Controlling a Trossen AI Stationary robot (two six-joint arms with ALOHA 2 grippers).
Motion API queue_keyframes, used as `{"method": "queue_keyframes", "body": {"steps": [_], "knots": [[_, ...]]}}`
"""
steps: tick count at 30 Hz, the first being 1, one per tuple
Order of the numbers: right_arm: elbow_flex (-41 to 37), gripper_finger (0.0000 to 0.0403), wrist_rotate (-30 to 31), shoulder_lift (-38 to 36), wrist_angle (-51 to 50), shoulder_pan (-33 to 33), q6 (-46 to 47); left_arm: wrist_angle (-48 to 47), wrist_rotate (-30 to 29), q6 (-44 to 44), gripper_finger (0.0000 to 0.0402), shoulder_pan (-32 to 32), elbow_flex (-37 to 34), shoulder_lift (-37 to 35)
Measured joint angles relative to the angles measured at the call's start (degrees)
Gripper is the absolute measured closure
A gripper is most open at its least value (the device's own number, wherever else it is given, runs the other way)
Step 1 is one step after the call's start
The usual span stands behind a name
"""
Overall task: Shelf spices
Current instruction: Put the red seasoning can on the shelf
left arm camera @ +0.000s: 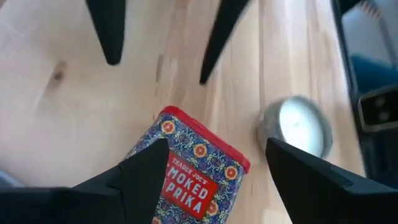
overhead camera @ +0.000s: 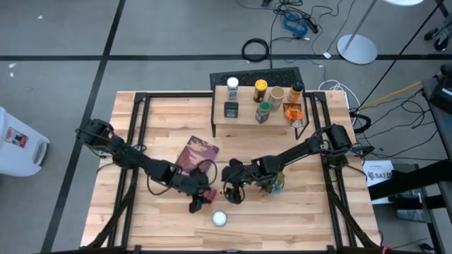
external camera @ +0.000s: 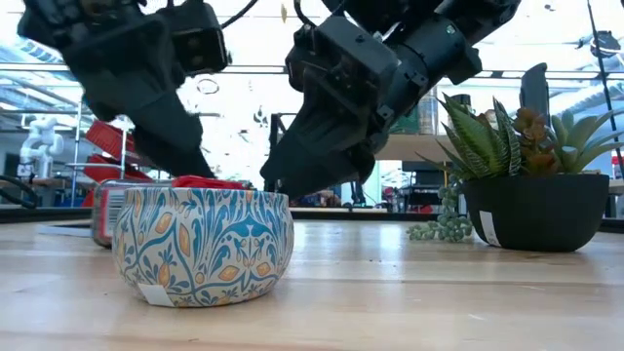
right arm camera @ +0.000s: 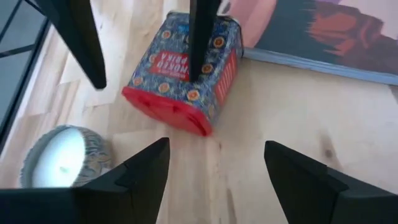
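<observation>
A red-capped smoked paprika tin [left arm camera: 196, 177] lies on its side on the table, near the front. My left gripper [left arm camera: 217, 144] stands open over it, one finger by the tin's side, the other well clear. My right gripper [right arm camera: 216, 143] is open just right of the tin [right arm camera: 183, 71], facing its red cap, with part of the tin in view between its fingers. A round patterned tin with a white top [overhead camera: 219, 219] rests on the table nearer the front edge. Several spice jars [overhead camera: 263, 92] stand on the small raised shelf [overhead camera: 247, 121] at the far side. My left gripper has one finger [left arm camera: 146, 171] against the picture of the paprika tin's long side [left arm camera: 163, 163], slanting down from the table's left. I cannot tell whether it touches. The tin lies flat on the table.
A maroon book [overhead camera: 196, 154] lies just beyond the paprika tin. A potted plant [overhead camera: 272, 185] stands close to the right of my right gripper. Bare wood lies to the left and front right of the table.
</observation>
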Motion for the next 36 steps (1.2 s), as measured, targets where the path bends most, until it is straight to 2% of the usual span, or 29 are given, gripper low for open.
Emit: {"method": "queue_keyframes", "body": {"steps": [4,11,16,24,36], "knots": [[0.0,0.0151,-0.25,0.0,0.0,0.02,-0.1,-9.26,-1.9,5.17,0.0118,-2.0,4.16,0.05],[-0.02,0.0151,-1.45,0.04,0.07,-0.59,0.04,-24.48,-15.03,15.27,0.0118,-5.18,14.28,0.11],[-0.02,0.0151,-2.02,0.04,0.39,-0.51,0.05,-33.54,-18.29,19.16,0.0118,-7.92,19.52,0.09],[-0.04,0.0151,-1.78,0.07,0.42,-0.69,-0.02,-45.62,-19.86,10.03,0.0118,-11.08,19.75,0.36],[-0.04,0.0151,-1.98,0.11,0.48,-1.47,0.59,-46.15,-17.46,-4.56,0.0118,-13.87,16.4,0.44]]}}
